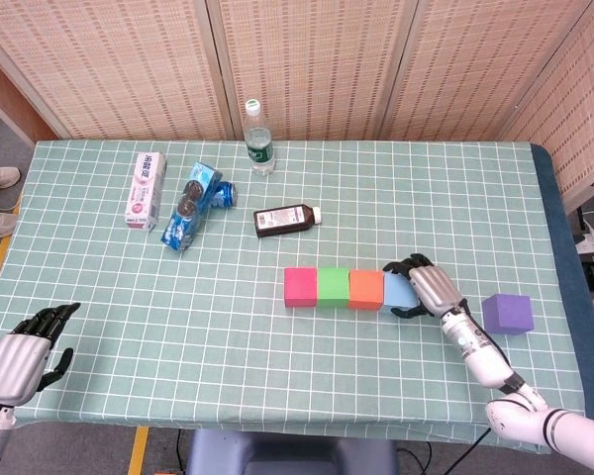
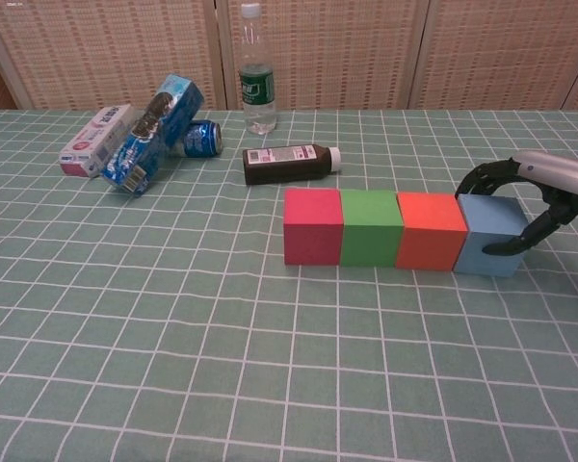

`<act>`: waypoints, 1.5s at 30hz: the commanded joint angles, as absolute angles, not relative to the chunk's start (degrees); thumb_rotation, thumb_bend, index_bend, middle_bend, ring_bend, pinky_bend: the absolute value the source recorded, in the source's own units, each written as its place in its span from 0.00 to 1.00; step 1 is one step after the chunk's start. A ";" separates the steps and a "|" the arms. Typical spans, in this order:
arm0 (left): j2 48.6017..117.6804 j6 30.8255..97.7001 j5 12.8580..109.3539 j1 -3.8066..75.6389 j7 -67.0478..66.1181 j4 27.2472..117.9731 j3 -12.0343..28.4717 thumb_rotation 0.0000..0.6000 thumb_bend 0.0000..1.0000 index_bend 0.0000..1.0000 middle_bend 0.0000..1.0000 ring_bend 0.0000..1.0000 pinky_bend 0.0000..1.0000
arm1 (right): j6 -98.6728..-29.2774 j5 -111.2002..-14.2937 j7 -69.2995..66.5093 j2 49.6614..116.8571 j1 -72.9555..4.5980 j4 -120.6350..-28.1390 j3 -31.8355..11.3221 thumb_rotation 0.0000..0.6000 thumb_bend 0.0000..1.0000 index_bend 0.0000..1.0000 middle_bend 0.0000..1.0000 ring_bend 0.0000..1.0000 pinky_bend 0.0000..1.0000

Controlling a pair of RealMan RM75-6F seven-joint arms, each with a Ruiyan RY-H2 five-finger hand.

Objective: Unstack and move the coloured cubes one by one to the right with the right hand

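Observation:
Pink (image 1: 300,286) (image 2: 312,226), green (image 1: 333,286) (image 2: 371,227) and orange (image 1: 365,288) (image 2: 432,229) cubes stand in a touching row on the checked cloth. The blue cube (image 1: 396,290) (image 2: 482,241) ends the row on the right. My right hand (image 1: 423,286) (image 2: 539,188) grips it, fingers curled over its far side and thumb against its near face. A purple cube (image 1: 506,313) sits alone further right, near the table edge. My left hand (image 1: 25,346) hovers over the front left corner, fingers apart and holding nothing.
A dark brown bottle (image 1: 285,219) lies behind the row. Further back are a clear water bottle (image 1: 258,137), a blue biscuit packet (image 1: 190,204) leaning on a can (image 1: 224,194), and a toothpaste box (image 1: 146,189). The table's right edge (image 1: 564,297) is close to the purple cube.

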State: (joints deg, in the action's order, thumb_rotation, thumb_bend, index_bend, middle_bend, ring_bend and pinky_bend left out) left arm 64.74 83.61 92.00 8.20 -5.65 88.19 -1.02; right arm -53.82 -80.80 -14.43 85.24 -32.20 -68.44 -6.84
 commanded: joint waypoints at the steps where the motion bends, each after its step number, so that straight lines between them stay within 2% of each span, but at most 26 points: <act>1: 64.70 83.87 91.95 8.06 -5.34 88.11 -0.93 1.00 0.47 0.13 0.19 0.20 0.39 | -57.56 -81.12 -11.92 86.69 -31.09 -66.04 -7.15 1.00 0.11 0.50 0.62 0.35 0.13; 6: 64.74 83.93 91.99 8.05 -5.39 88.11 -0.90 1.00 0.47 0.13 0.19 0.20 0.39 | -63.11 -79.52 -5.94 87.21 -29.52 -64.36 -9.10 1.00 0.12 0.52 0.64 0.35 0.13; 10: 64.85 83.66 92.14 8.15 -5.82 88.18 -1.03 1.00 0.47 0.13 0.19 0.20 0.39 | -67.43 -75.41 1.62 88.31 -28.62 -61.36 -12.72 1.00 0.12 0.52 0.64 0.35 0.13; 13: 64.91 83.44 92.08 8.24 -6.07 88.19 -1.02 1.00 0.47 0.13 0.19 0.20 0.39 | -67.02 -70.18 6.12 88.36 -28.99 -59.16 -16.28 1.00 0.12 0.50 0.64 0.35 0.13; 15: 64.93 83.19 91.94 8.34 -6.10 88.21 -0.99 1.00 0.47 0.13 0.19 0.20 0.39 | -64.33 -66.42 6.87 87.59 -29.66 -58.25 -18.48 1.00 0.12 0.46 0.63 0.32 0.11; 18: 64.95 82.92 91.84 8.46 -6.19 88.27 -0.97 1.00 0.47 0.13 0.19 0.20 0.39 | -58.09 -63.59 3.60 84.96 -30.24 -58.96 -19.48 1.00 0.12 0.33 0.50 0.17 0.05; 19: 64.96 82.90 91.85 8.48 -6.18 88.27 -0.97 1.00 0.47 0.13 0.19 0.20 0.39 | -56.67 -63.42 2.32 84.30 -30.30 -59.21 -19.43 1.00 0.12 0.27 0.41 0.09 0.04; 22: 64.97 82.72 91.80 8.55 -6.28 88.25 -0.99 1.00 0.47 0.13 0.19 0.20 0.39 | -54.04 -64.89 -0.38 83.14 -30.55 -59.27 -18.09 1.00 0.12 0.16 0.26 0.00 0.02; 25: 64.92 82.74 91.80 8.51 -6.25 88.34 -1.03 1.00 0.47 0.13 0.19 0.20 0.39 | -54.26 -67.84 -2.80 83.38 -30.76 -59.01 -16.53 1.00 0.12 0.07 0.11 0.00 0.00; 28: 64.87 83.21 92.05 8.35 -6.10 88.32 -1.07 1.00 0.47 0.13 0.19 0.20 0.39 | -55.81 -72.28 -6.96 84.00 -30.64 -59.49 -14.40 1.00 0.12 0.06 0.05 0.00 0.00; 34: 64.83 83.18 91.67 8.31 -5.83 88.19 -0.90 1.00 0.47 0.13 0.19 0.20 0.39 | -55.95 -81.45 -15.88 82.90 -30.71 -64.10 -8.43 1.00 0.12 0.06 0.03 0.00 0.00; 37: 64.85 83.02 91.66 8.37 -6.04 88.27 -0.93 1.00 0.47 0.13 0.19 0.20 0.39 | -56.12 -85.52 -18.56 82.60 -31.19 -66.36 -5.62 1.00 0.12 0.07 0.06 0.00 0.00; 41: 64.81 83.12 91.98 8.33 -6.20 88.35 -1.09 1.00 0.47 0.13 0.19 0.20 0.39 | -55.53 -88.09 -20.76 82.62 -32.09 -68.03 -3.59 1.00 0.12 0.12 0.11 0.00 0.00; 45: 64.82 83.15 91.87 8.32 -6.17 88.29 -1.02 1.00 0.47 0.13 0.19 0.20 0.39 | -53.48 -87.94 -21.92 82.87 -33.22 -68.75 -3.01 1.00 0.12 0.12 0.12 0.00 0.00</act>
